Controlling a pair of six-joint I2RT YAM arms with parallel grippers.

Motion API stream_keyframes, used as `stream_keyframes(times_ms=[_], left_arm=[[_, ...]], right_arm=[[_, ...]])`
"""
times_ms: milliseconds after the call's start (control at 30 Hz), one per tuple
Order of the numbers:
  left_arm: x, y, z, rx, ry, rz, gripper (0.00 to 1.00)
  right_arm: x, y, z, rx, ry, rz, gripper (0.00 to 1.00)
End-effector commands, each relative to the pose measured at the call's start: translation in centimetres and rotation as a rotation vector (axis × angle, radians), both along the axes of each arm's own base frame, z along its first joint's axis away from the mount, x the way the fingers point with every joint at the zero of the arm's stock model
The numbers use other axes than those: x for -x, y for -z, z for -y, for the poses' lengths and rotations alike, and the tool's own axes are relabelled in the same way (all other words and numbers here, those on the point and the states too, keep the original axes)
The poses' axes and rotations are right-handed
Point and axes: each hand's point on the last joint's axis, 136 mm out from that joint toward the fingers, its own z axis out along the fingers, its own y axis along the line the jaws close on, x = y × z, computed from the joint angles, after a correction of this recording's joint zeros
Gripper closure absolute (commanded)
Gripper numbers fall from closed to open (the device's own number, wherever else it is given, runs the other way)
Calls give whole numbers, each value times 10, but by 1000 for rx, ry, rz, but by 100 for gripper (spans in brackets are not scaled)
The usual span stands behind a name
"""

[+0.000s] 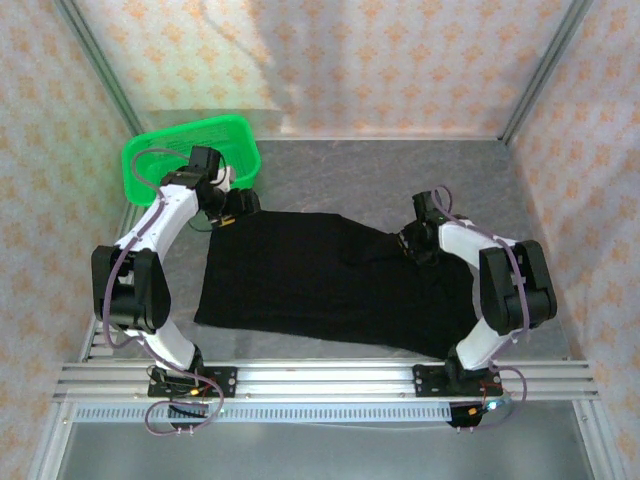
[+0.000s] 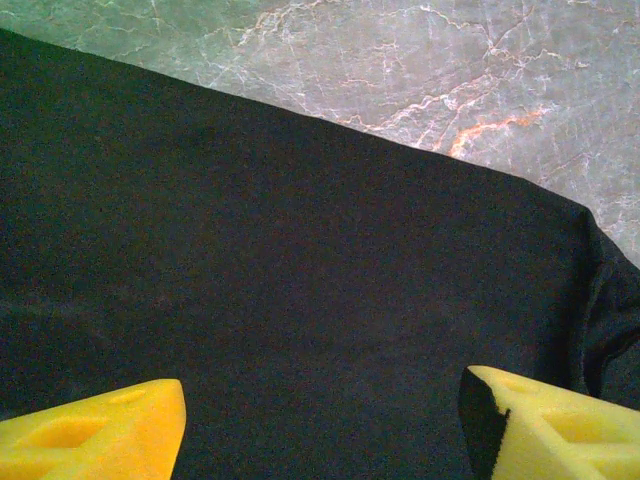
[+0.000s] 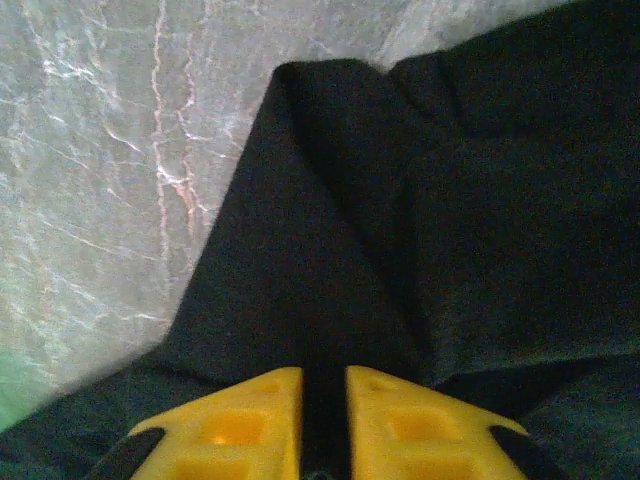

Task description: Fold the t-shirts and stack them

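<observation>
Right end effector (image 3: 323, 400) pinches t-shirt (image 3: 330, 250) edge; bare table (image 3: 90, 180) beside.

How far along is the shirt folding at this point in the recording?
Done: nothing folded or stacked; one black t-shirt lies spread out on the table. In hand: the right claw pinches cloth at the shirt's right side, while the left claw is open over its far left corner. Left: all folds and the stacking.

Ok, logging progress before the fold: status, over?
Left gripper jaws open above t-shirt. Right gripper jaws pinching its edge. Green basket far left, not obstructing.
</observation>
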Motion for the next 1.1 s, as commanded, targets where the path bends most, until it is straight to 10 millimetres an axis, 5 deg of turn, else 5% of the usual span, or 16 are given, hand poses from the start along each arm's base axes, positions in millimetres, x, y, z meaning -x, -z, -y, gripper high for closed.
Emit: stream_keyframes(times_ms=[0, 200, 333, 500, 567, 867, 1067], left_arm=[[11, 1, -9, -34, -5, -23, 26], [17, 8, -12, -44, -11, -43, 26], [19, 14, -13, -42, -17, -53, 26], [22, 24, -13, -40, -21, -74, 26], [23, 26, -13, -41, -22, -83, 26], [23, 15, -10, -20, -19, -53, 26], [14, -18, -11, -20, -33, 53, 26]], right_arm=[[0, -6, 5, 9, 12, 18, 95], [3, -16, 5, 8, -12, 57, 100], [24, -18, 14, 46, -23, 32, 97], [48, -11, 19, 59, -21, -3, 69], [49, -17, 19, 55, -26, 13, 65], [18, -80, 8, 1, -38, 163, 58], [-13, -69, -19, -167, 15, 136, 58]])
